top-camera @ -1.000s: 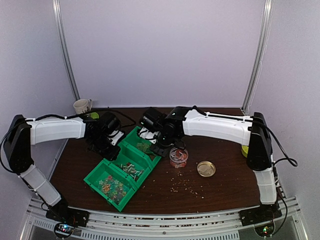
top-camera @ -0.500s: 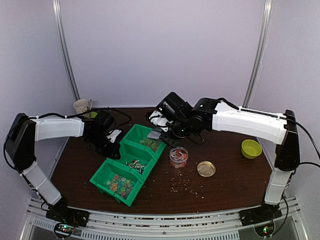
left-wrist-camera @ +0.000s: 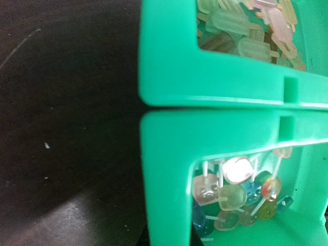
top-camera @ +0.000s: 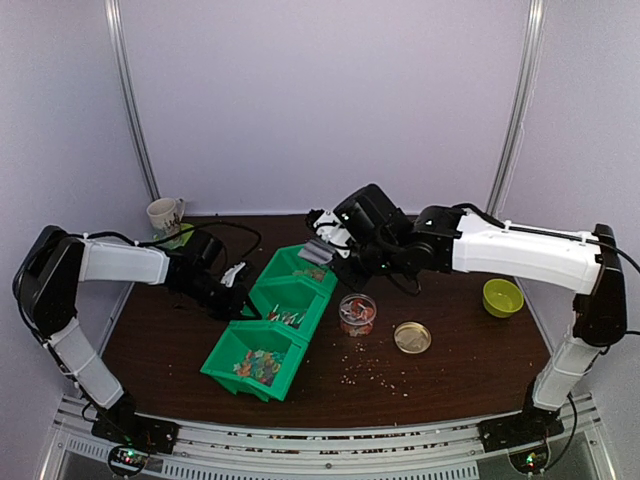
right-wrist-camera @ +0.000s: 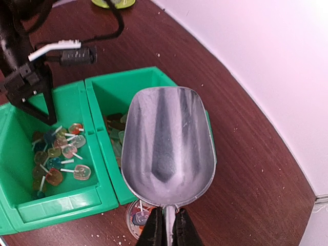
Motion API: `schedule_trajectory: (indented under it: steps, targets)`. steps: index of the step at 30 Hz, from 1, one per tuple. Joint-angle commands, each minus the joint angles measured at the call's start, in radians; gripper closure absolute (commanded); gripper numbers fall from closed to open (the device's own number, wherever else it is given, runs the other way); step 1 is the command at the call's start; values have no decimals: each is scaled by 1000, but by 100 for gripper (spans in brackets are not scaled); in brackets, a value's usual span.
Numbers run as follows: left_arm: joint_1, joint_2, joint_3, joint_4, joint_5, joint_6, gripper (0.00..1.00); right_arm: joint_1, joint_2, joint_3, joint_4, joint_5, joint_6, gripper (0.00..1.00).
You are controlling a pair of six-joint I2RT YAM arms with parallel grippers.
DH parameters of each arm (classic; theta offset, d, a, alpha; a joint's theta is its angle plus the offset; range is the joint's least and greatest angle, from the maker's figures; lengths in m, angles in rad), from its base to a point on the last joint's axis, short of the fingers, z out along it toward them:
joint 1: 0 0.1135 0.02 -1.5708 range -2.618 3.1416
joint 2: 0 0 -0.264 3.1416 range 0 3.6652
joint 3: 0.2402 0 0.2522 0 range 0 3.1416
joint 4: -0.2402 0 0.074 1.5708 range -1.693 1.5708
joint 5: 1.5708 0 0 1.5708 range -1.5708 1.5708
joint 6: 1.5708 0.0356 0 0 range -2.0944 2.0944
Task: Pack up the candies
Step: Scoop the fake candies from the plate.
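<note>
Right gripper clamps the empty metal scoop over the green bins, left gripper looks pinched shut on their rim, and the candies lie in all three bins of the top view; we fear a hard dig skids the bins, spilling them.

Our left gripper grips the green bins' left wall; our right gripper holds a scoop above them.
</note>
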Motion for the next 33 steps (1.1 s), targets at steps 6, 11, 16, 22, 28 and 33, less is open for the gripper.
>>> schedule_trajectory:
  steps: [6,11,16,22,28,33]
  targets:
    - [4,26,-58,356,304,-197,100,-3,-91,-12,105,51,25,100]
    - [4,-9,45,31,57,26,100,-3,-35,89,-82,30,-4,100]
    - [2,-52,68,-44,-59,81,100,-4,20,167,-252,9,-34,100]
    - [-44,-51,101,-118,-184,136,100,-4,123,258,-432,-21,-56,100]
    - [-65,-61,110,-134,-252,151,100,0,195,292,-507,-29,-70,100]
    - [-88,-63,120,-150,-291,166,100,3,275,343,-577,-13,-74,100]
